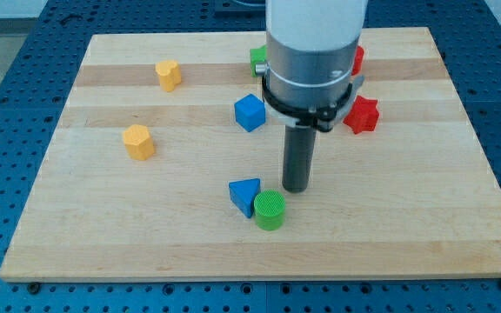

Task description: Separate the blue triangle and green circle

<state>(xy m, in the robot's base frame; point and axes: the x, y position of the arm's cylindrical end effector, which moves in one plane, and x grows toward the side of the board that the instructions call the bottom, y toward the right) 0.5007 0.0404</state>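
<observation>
no fingers on this rig, nothing opens or shuts; my tip point(296, 188) sits just right of and a bit farther back than the green circle point(270, 209), which is touching the blue triangle point(245, 196) on its left; probably lined up to shove the circle away; blue cube point(250, 112) sits farther back.

Pale smooth wooden board point(407, 235); ribbed-topped green circle point(270, 209); matt dark rod point(297, 156).
</observation>
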